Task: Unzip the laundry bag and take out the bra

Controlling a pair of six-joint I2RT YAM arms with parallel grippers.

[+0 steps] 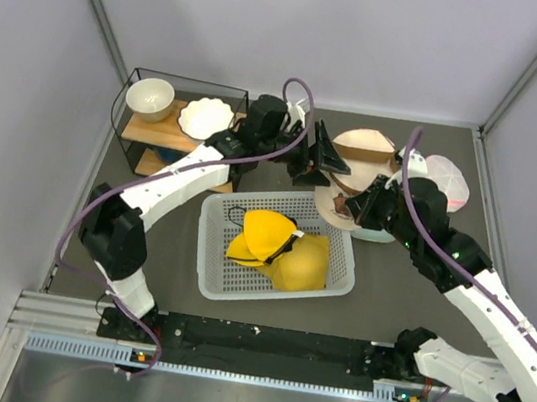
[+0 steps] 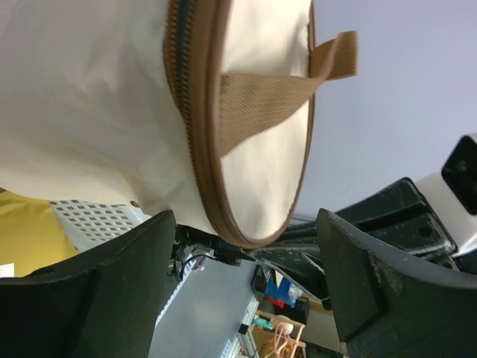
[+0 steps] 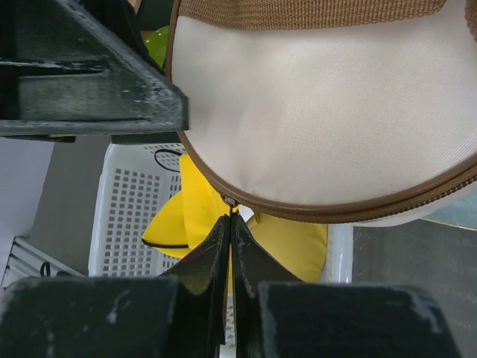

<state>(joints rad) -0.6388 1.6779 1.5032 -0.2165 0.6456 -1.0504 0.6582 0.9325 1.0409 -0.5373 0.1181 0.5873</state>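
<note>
While I look down from the top camera, the laundry bag (image 1: 363, 146) is up in the air above the back of the counter (image 1: 416, 294), beyond the white basket (image 1: 210, 253) with the yellow garment (image 1: 286, 254) in it. The bag's long axis seems to run roughly back to front, one round end facing the basket. My left gripper (image 1: 317, 160) sits against the bag's left flank, and my right gripper (image 1: 362, 204) is at the near round end, so the right arm is the one on the working end. From the left wrist, the bag's side fills the top of the view, with the zipper (image 2: 186, 112) curving round the rim of the end and the brown strap (image 2: 268, 101) sewn across it. The fingers (image 2: 97, 298) stand wide apart below the cloth, released, clamping nothing. From the right wrist, the round end hangs just above the fingertips (image 3: 216, 246), which are clenched together right under the small metal slider (image 3: 229, 201). I judge they pinch its tab, though I cannot see the tab itself. As the zipper follows the rim, I reckon the pull has to travel along that arc, not straight out. The bra shows in no view, so I take it to be inside the closed bag.
</note>
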